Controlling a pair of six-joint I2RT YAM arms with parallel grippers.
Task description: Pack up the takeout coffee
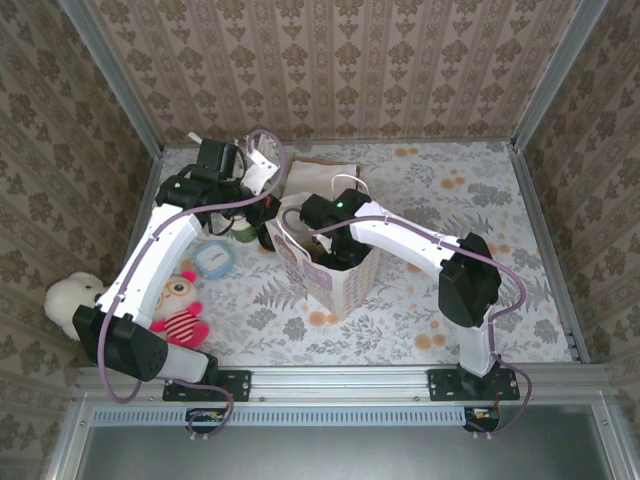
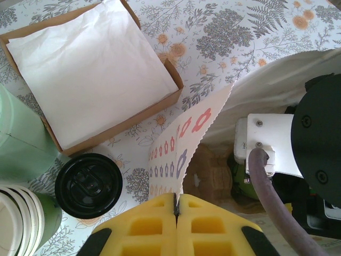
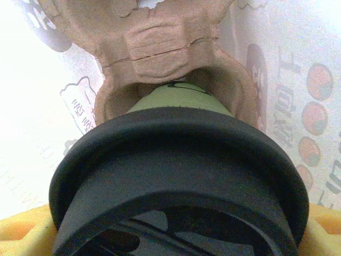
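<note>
— What is your right end effector (image 3: pixel 170 237) doing?
— It's clamped round the takeout coffee (image 3: pixel 176 154), down inside the paper bag (image 2: pixel 184 133) at mid-bench. The cup is over a socket of the pulp carrier (image 3: pixel 160 48) (so it should sit upright, I reckon).
— And the left?
— My left end effector (image 2: pixel 176 205) is pinched shut on the bag's rim, holding the mouth wide.
— Counts?
— One lidded cup: the one in my grip, and a stack of open cups and a loose black lid toward the bench's far-left corner, beside one napkin box (image 2: pixel 90 69). One bag, one carrier.
</note>
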